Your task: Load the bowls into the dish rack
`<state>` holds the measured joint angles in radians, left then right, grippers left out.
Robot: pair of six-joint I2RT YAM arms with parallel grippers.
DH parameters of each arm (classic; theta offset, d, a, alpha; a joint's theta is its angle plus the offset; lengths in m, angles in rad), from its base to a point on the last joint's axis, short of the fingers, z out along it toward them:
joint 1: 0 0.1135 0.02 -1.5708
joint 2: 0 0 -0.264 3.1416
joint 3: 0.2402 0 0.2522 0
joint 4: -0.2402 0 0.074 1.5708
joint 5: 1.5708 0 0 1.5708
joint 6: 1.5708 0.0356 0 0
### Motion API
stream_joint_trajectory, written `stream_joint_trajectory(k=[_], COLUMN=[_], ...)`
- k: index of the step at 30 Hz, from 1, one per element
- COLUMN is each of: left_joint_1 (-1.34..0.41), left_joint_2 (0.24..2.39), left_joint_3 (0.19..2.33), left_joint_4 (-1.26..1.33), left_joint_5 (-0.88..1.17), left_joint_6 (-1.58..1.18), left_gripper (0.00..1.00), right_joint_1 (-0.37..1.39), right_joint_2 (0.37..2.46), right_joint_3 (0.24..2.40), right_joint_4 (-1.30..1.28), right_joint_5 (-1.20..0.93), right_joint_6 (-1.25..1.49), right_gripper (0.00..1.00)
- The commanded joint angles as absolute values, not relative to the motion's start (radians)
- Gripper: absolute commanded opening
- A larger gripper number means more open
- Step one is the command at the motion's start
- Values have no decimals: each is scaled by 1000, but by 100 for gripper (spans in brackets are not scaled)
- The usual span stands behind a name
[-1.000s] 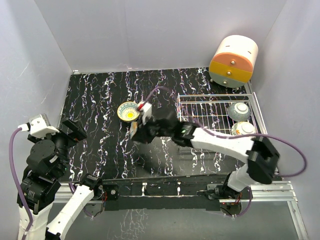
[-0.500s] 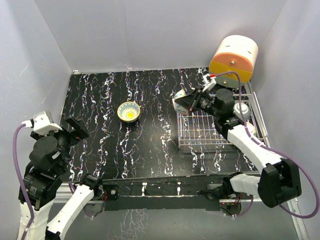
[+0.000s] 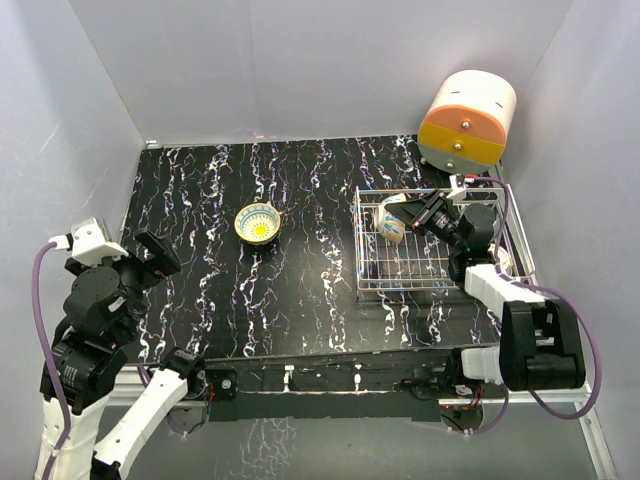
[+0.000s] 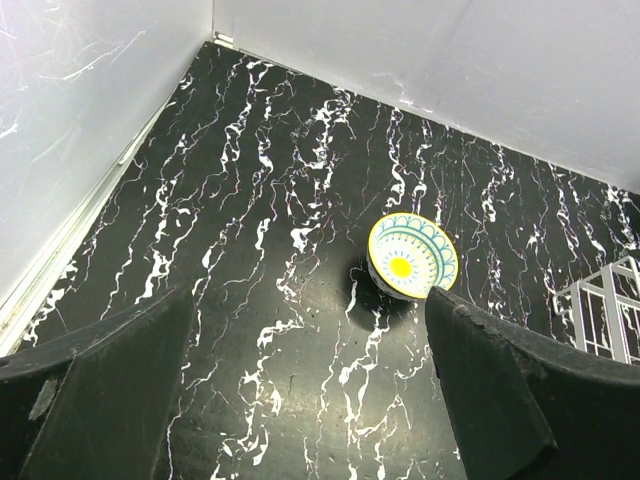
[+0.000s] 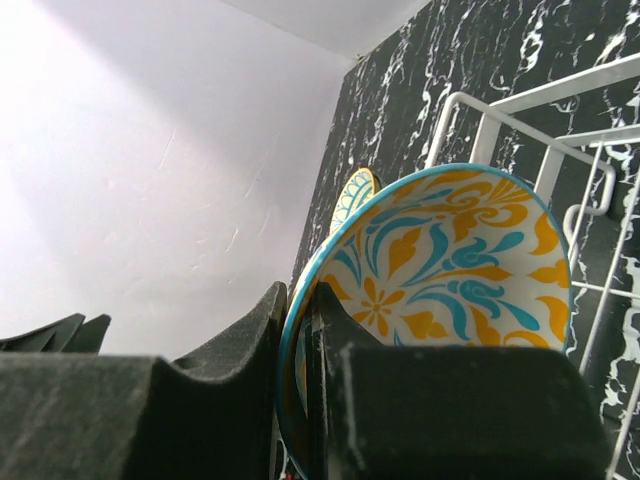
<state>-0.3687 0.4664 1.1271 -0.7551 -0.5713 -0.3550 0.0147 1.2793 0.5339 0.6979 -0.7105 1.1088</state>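
Nearest, pinched by its blue rim between the two black fingers of the right gripper [image 5: 300,300], closed narrow on it: a small round ceramic bowl with orange and blue flowers inside [image 5: 450,260], tilted on edge over the low silver wire dish rack [image 3: 357,245]. Farther left, spread wide above the black marbled table [image 3: 200,190]: the left gripper [image 4: 308,295]. Beyond its fingers, well apart, upright: a round yellow-centred painted bowl [image 4: 412,256].

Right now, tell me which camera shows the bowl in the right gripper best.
Right wrist: the held bowl fills the frame, rim pinched by the right gripper. Top external shows it small, over the dish rack. Left wrist shows only the other bowl on the table.
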Motion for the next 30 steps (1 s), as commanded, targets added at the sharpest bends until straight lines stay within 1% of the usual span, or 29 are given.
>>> stream_joint_trajectory(k=[1, 4, 11, 15, 17, 23, 26, 30], left_joint_1=[-374, -373, -373, -374, -373, -373, -374, -374], left_joint_2=[499, 504, 512, 513, 515, 517, 517, 516], left_joint_3=[1115, 1111, 1106, 1102, 1099, 1094, 1091, 1088], left_joint_4=[-727, -721, -723, -720, -718, -713, -713, -710], left_joint_5=[-557, -555, -561, -564, -565, -563, -564, -562], left_joint_6=[-346, -348, -349, -349, -348, -348, -348, -349], left_gripper=[97, 97, 97, 97, 97, 97, 97, 97], right_joint_1=[11, 11, 11, 11, 11, 10, 11, 11], right_joint_2=[1338, 1417, 1605, 1662, 1662, 1578, 1519, 1452], right_joint_3=[530, 515, 477, 466, 460, 449, 485, 517], right_joint_4=[920, 993, 1274, 1341, 1297, 1036, 836, 643], right_joint_5=[-729, -725, -727, -734, -726, -661, -618, -555], right_joint_6=[1180, 1226, 1383, 1426, 1416, 1298, 1207, 1135], right_gripper=[8, 8, 8, 8, 8, 12, 16, 21])
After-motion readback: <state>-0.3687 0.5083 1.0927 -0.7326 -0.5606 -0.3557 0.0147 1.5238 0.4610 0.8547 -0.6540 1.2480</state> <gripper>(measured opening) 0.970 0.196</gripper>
